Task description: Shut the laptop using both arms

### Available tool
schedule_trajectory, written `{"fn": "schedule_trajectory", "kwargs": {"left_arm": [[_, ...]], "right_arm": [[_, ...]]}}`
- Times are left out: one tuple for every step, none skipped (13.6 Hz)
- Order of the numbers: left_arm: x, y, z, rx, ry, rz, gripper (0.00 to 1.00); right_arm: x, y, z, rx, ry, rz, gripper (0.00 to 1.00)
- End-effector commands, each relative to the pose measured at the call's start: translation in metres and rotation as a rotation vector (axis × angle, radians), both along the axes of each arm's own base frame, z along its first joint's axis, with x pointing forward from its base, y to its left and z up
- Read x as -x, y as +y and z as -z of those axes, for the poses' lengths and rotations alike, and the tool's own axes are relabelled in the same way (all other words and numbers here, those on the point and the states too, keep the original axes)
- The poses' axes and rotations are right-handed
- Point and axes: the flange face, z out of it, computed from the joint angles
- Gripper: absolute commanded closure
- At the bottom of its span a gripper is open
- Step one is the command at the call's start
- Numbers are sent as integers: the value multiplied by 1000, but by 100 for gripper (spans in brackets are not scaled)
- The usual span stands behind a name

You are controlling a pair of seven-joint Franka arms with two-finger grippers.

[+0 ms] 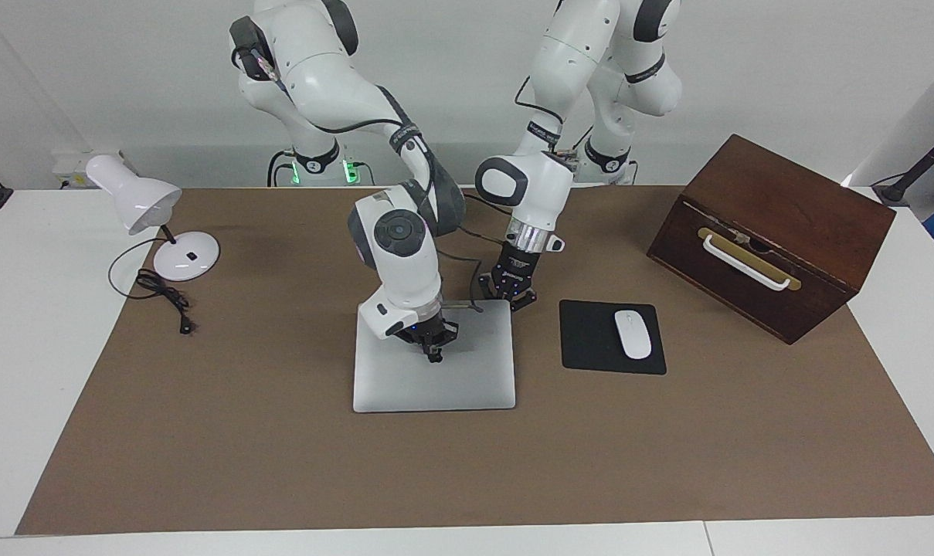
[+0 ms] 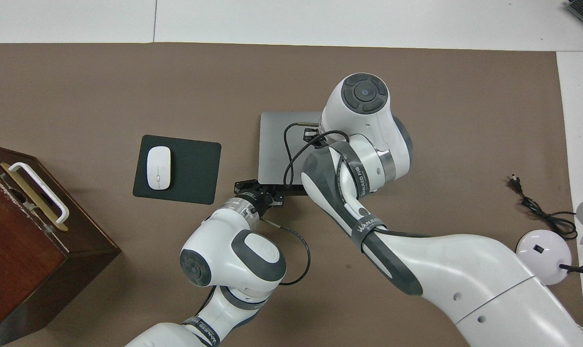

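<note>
Silver-grey, the laptop lies partly open on the brown mat in the middle of the table, so the closing is not done yet. The right gripper, fingers pinched together and holding nothing, has its tip on or just above the lid, around its middle; that pose suits pressing the lid flat, not grasping it. The left gripper, also closed and empty, sits low at the laptop's opening-side corner toward the left arm's end, probably to keep the base from sliding; whether it touches cannot be told. Just beside that corner lies the mouse pad with its mouse, so room there is tight. The wooden box and the lamp stand well apart, and the mat past the laptop's hinge edge is open; straight up looks the safest way out for both arms
</note>
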Motion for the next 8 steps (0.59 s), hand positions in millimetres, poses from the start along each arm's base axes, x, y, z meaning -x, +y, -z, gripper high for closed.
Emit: {"fn": "schedule_trajectory", "kwargs": {"left_arm": [[-3,11,22,-56,11,-21,100],[-3,11,22,-56,11,-21,100],[-3,11,22,-55,12,-22,100],[-3,11,22,-55,12,-22,100],[-2,10,22,-55,12,-20,100],[-2,10,22,-55,12,-20,100],[-3,11,22,-57,11,-20,100],[-2,10,22,-56,11,-19,100]], "right_arm": [[7,-4,-1,-23,9,33,100],[7,-4,1,-23,10,33,100],[7,-4,2,-23,7,33,100],[7,-4,2,-26,4,34,100],[7,-4,3,-24,4,33,100],[7,-4,2,-26,3,34,100],[7,-4,3,-25,5,34,100],[7,-4,3,-25,5,34,100]]}}
